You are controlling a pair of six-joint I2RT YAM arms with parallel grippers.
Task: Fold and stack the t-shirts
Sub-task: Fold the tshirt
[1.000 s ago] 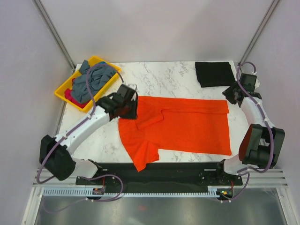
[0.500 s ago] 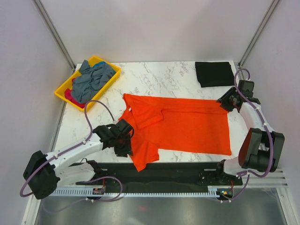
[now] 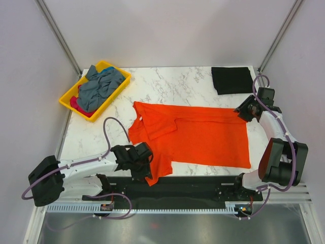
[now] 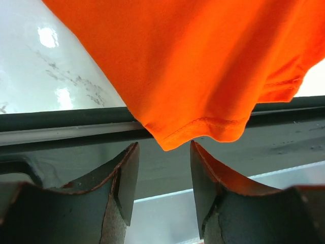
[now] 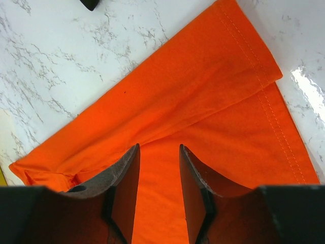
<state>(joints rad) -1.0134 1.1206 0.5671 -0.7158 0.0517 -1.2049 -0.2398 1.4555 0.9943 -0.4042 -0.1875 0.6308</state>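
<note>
1. Left wrist view: at the worktop's near edge, the left jaws stand apart and empty, just short of the orange t-shirt's overhanging sleeve. I'd guess they are lined up to pinch its hem.
2. The shirt lies spread across the middle, its far side already folded in, collar toward the left edge.
3. Near the right edge, the right jaws hang apart over the shirt's far corner, gripping nothing, likely ready to take it.
4. A folded black t-shirt sits in the far right corner, probably starting the stack. Grey-blue t-shirts wait in the yellow tray at the far left corner.
</note>
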